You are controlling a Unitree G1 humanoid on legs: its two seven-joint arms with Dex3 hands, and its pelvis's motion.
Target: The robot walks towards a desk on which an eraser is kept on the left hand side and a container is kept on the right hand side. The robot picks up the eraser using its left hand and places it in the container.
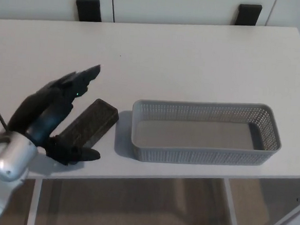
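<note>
White desk fills the view; two black brackets at its far edge, pale cabinet fronts behind.

Grey mesh container, long and shallow, sits right of centre near the front edge. Empty inside.

Left robot hand enters from lower left on a silver wrist. Fingers spread, holding nothing. Two fingers reach up and to the right on the far side of the eraser; thumb lies on the near side, by the eraser's lower end. Hand straddles the eraser's left half but is not closed on it. Whether any finger touches it, cannot tell. Right robot hand not in view.

Eraser: dark oblong block, flat on the desk, lying diagonally, its upper end just beside the container's left wall, with a small gap between.

Judgement: step in hand is the grasp. To do it well, lower the hand until fingers and thumb bracket the long sides, then close squarely across the width. A grip near the lower end could let the block pivot. Lift clear of the wall before crossing right.
</note>
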